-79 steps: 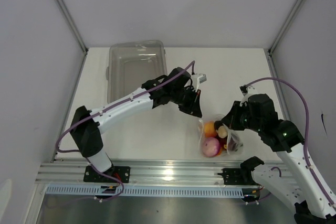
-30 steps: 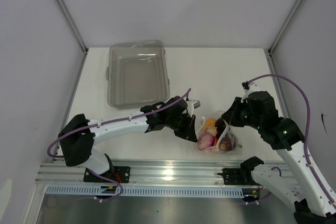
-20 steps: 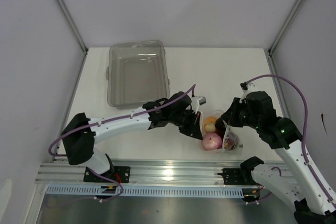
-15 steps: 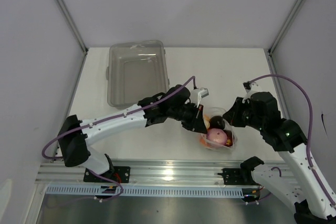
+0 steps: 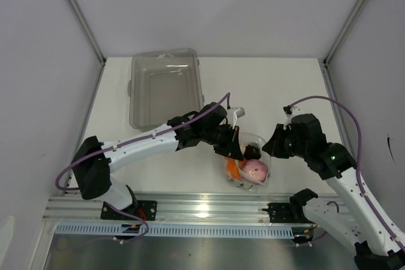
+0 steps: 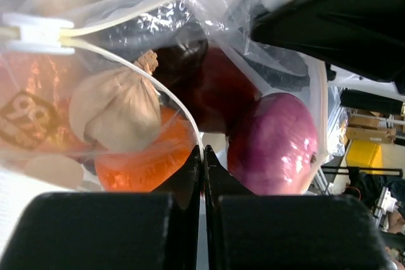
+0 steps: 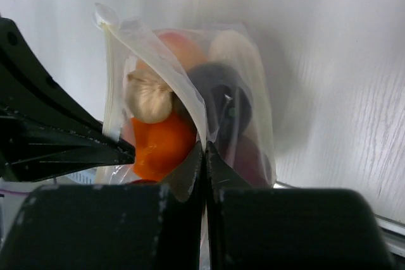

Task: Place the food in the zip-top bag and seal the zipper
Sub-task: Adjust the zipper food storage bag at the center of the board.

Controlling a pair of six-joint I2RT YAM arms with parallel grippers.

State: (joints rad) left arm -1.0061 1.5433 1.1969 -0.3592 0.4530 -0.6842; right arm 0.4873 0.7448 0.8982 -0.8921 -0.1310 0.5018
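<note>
Near the front edge of the white surface (image 5: 272, 86), the left tool (image 6: 202, 156) has just clamped shut on the zip-top bag (image 5: 248, 167), opposite the right tool (image 7: 204, 150), which also pinches its plastic. The food (image 6: 272, 140) sits inside, and the zipper (image 7: 107, 86) apparently still gapes, so sealing remains.

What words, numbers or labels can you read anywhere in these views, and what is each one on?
Dark mark, perhaps two digits: at the left of the bag in the left wrist view, over an orange piece; too blurred to read.
Nothing else: no text shows on the bin or the table.
</note>
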